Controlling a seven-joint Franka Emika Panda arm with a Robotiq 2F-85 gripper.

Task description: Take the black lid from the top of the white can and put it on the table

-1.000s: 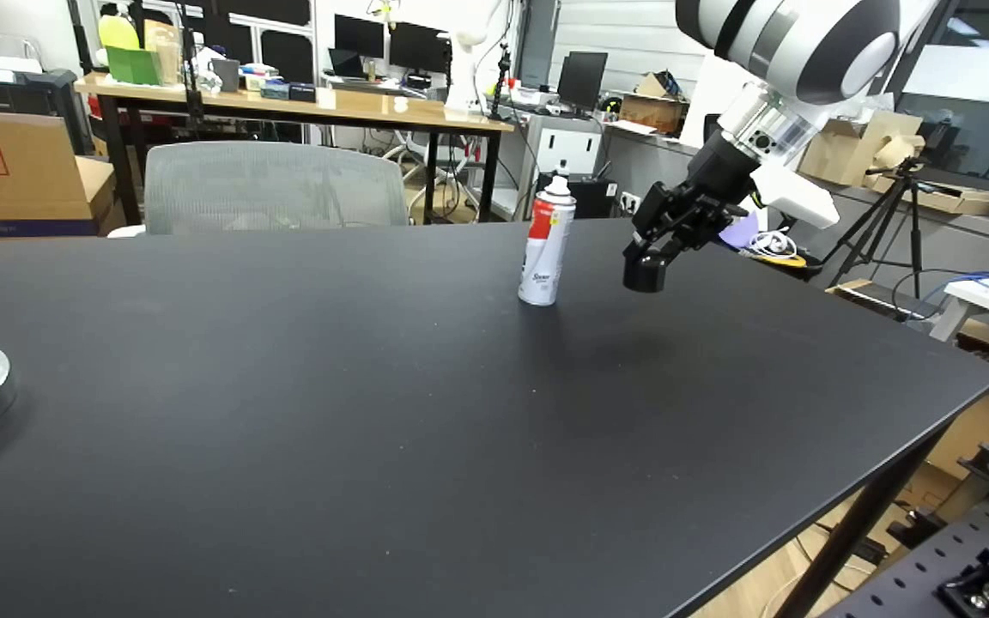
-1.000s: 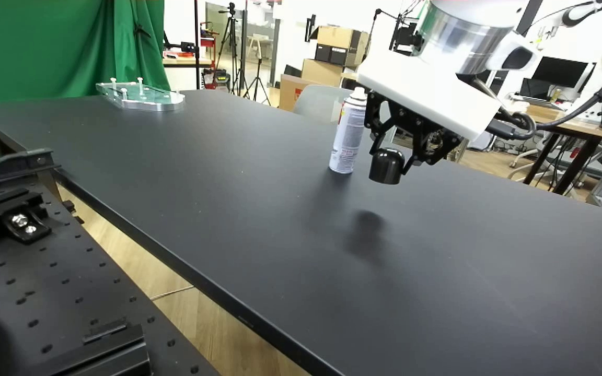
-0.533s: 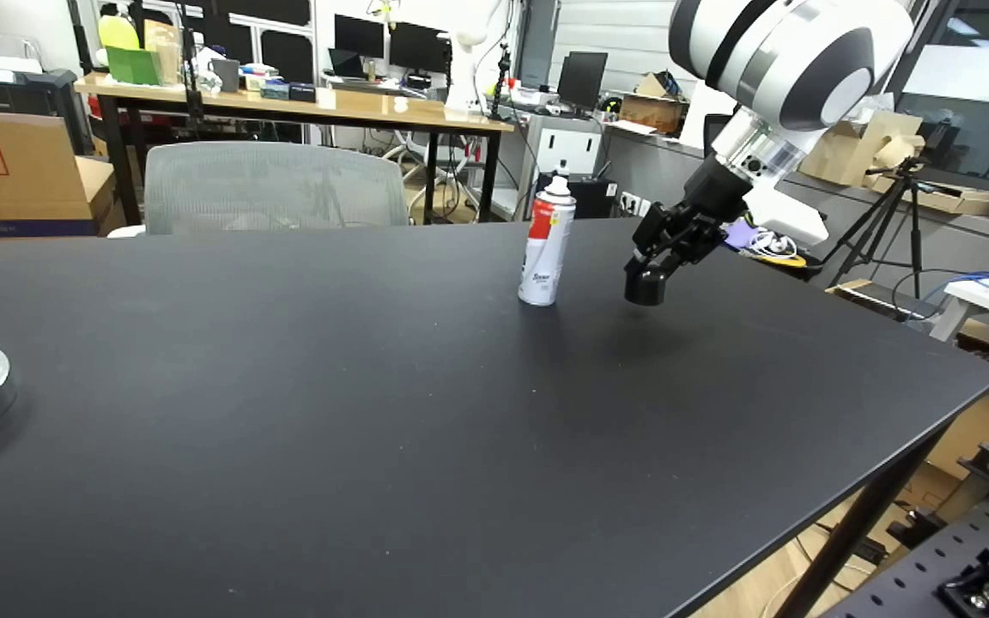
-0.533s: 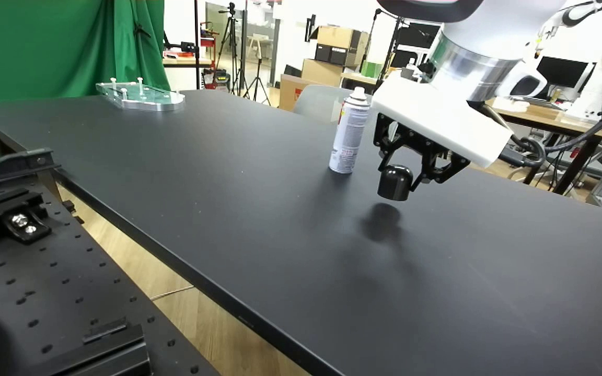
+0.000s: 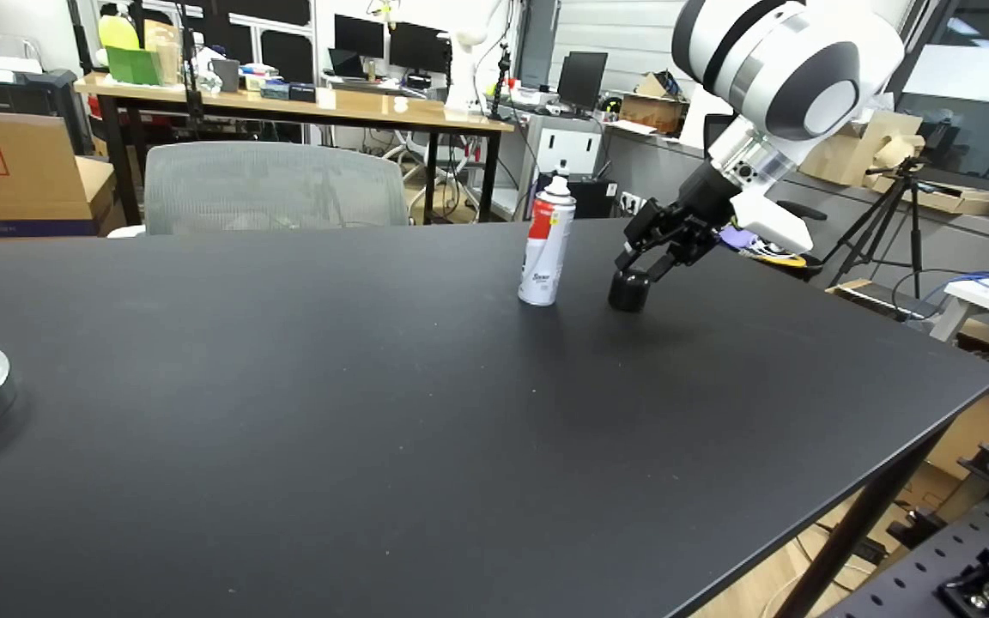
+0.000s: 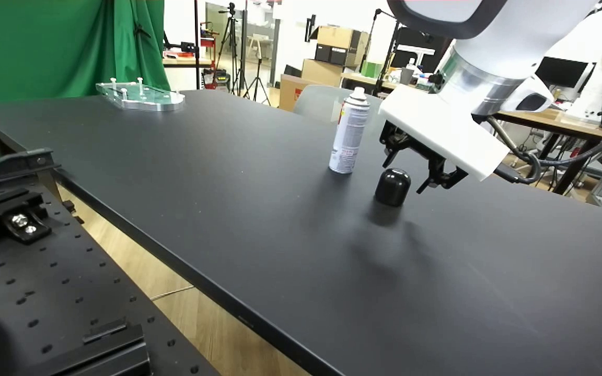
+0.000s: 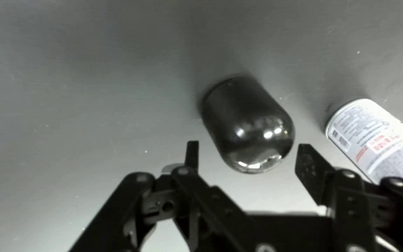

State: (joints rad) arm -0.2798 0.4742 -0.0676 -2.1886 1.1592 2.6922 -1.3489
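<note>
Since half a second ago, the glossy black domed cap (image 6: 392,187) has come down onto the matte black tabletop (image 6: 259,271), near the white spray can (image 5: 548,245), and your gripper (image 7: 248,146) has parted around it. It's probably light, stiff and slick; regrip, if needed, by its straight sides. Your arm (image 6: 515,44) slants down above.

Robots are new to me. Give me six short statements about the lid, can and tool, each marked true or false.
1. The black lid stands on the table. True.
2. The lid's top is flat. False: it is rounded.
3. The white can stands upright. True.
4. The tool is open. True.
5. Lid and can touch. False: a gap shows between them.
6. The can is entirely white. False: it also carries red.
</note>
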